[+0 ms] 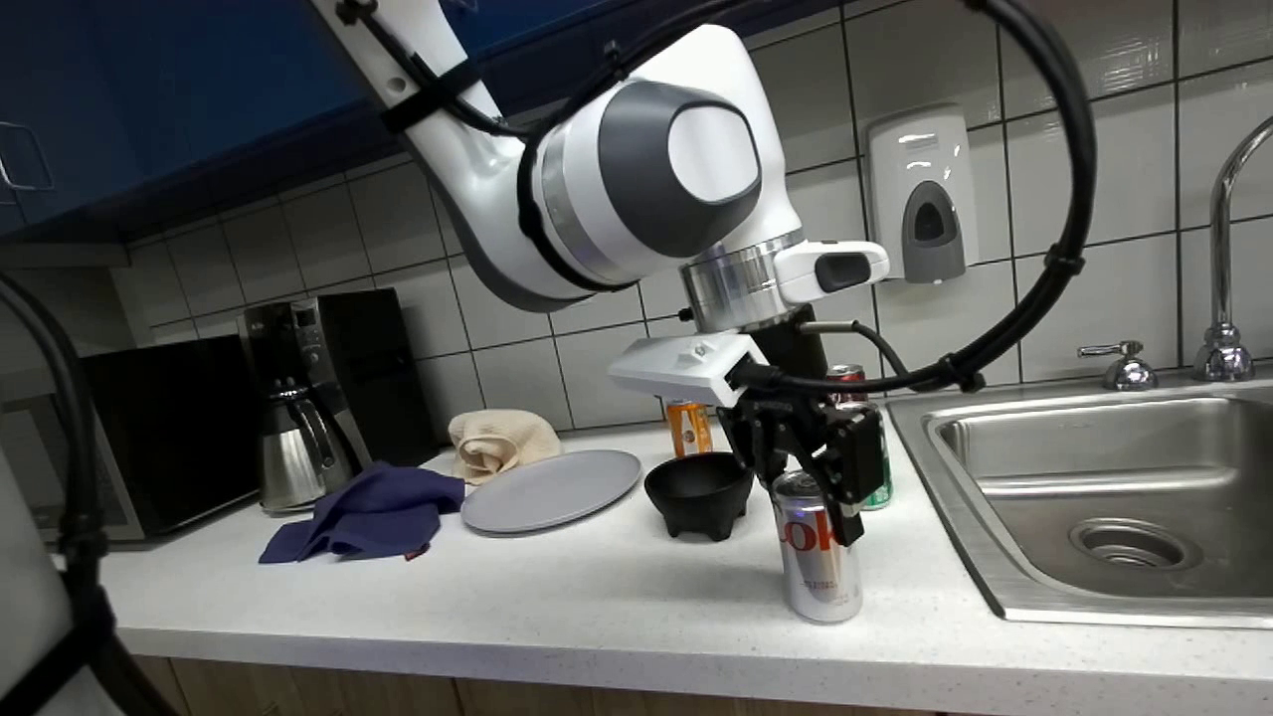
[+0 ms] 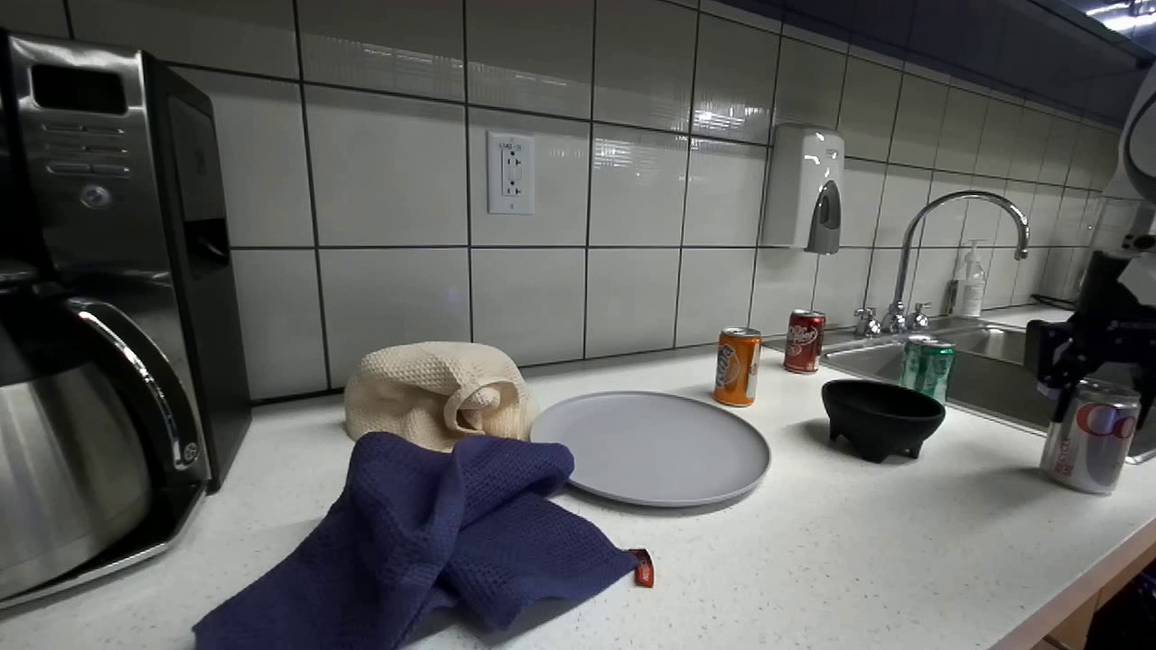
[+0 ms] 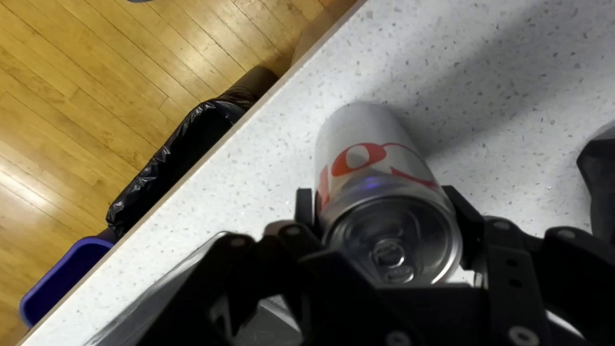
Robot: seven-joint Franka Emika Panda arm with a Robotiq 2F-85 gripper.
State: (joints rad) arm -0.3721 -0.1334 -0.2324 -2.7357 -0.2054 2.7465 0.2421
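Wrist view shows my end effector (image 3: 383,209) on both sides of the silver can (image 3: 379,178), which stands on the surface (image 3: 269,173). I can't tell if it squeezes. Closing crooked could tip the can. Pushing it toward ten o'clock could drop it off the edge, near the black bag (image 3: 153,174); toward three o'clock, it could bump the black bowl (image 3: 600,187).

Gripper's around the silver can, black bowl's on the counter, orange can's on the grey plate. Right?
Not quite: the orange can isn't on the grey plate; it stands on the counter, off the plate, as both exterior views show. The rest holds: gripper around the silver can, black bowl on the counter.
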